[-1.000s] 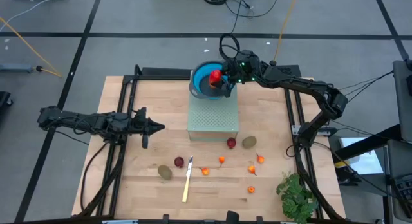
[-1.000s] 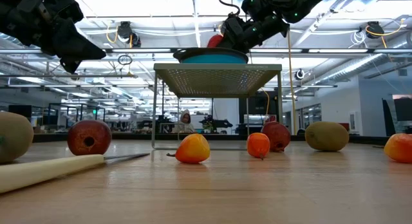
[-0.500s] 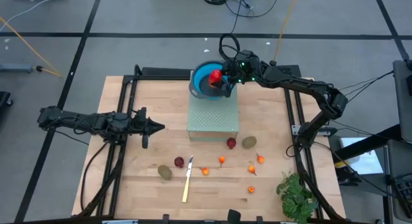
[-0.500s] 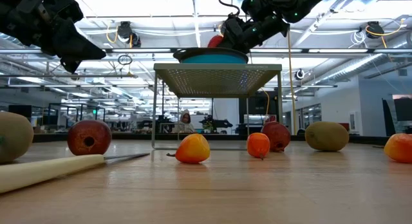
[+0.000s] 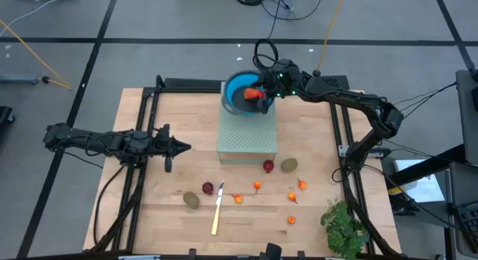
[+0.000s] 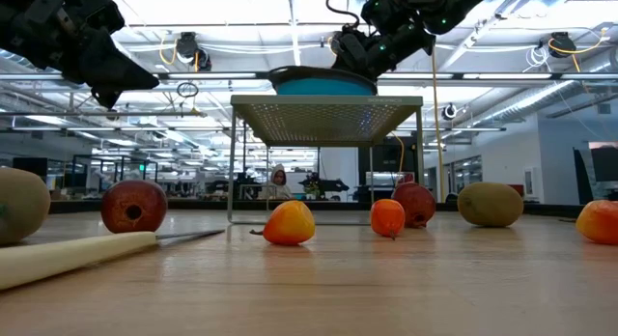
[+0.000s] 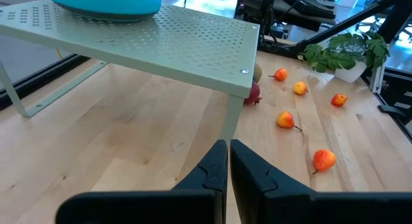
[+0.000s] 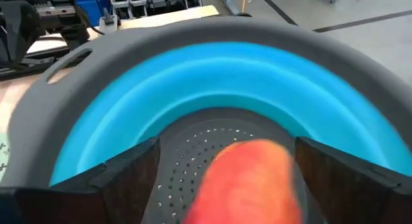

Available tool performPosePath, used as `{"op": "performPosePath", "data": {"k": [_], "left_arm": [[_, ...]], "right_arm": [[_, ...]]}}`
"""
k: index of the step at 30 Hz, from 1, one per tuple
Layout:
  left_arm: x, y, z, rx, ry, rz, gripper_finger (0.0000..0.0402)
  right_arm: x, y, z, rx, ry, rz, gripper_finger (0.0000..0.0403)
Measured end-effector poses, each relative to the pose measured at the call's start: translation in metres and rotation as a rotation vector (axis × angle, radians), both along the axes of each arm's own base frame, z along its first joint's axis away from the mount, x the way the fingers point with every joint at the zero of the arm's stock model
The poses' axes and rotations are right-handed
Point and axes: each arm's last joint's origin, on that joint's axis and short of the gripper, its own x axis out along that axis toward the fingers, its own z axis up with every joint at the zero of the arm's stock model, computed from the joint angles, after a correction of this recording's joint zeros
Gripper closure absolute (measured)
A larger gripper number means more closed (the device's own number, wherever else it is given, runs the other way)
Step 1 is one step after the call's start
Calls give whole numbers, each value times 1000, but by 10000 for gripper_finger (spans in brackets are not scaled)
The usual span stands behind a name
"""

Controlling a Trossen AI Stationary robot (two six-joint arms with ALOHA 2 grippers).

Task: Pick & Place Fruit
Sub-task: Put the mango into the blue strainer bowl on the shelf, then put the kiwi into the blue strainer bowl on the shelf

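I can't read any words, numbers, labels or signs here. Nothing on the table or on the two dark arms has writing I can make out, and the room behind the table is too far off and too small to read.

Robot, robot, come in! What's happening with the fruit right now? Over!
Right gripper open over blue colander bowl on green perforated rack. Red-orange oblong fruit loose between its fingers. Left gripper shut, waiting left of rack. Nothing blocking.
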Motion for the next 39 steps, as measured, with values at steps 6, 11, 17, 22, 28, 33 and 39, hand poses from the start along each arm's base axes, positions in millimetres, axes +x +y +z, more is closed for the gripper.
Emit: {"op": "performPosePath", "data": {"k": [6, 11, 17, 22, 28, 33, 39], "left_arm": [[0, 0, 0, 0, 0, 1, 385], [0, 0, 0, 0, 0, 1, 385], [0, 0, 0, 0, 0, 1, 385], [0, 0, 0, 0, 0, 1, 385], [0, 0, 0, 0, 1, 1, 385], [0, 0, 0, 11, 3, -2, 385], [0, 0, 0, 34, 6, -9, 385]], "right_arm": [[2, -1, 5, -34, -51, 2, 37], [3, -2, 8, -39, -78, 0, 37], [-4, 8, 28, -80, -137, 14, 37], [-16, 25, 53, -114, -195, 40, 37], [-37, 52, 75, -116, -192, 81, 37], [-58, 77, 85, -84, -123, 129, 38], [-80, 106, 85, -26, 13, 135, 53]]}}
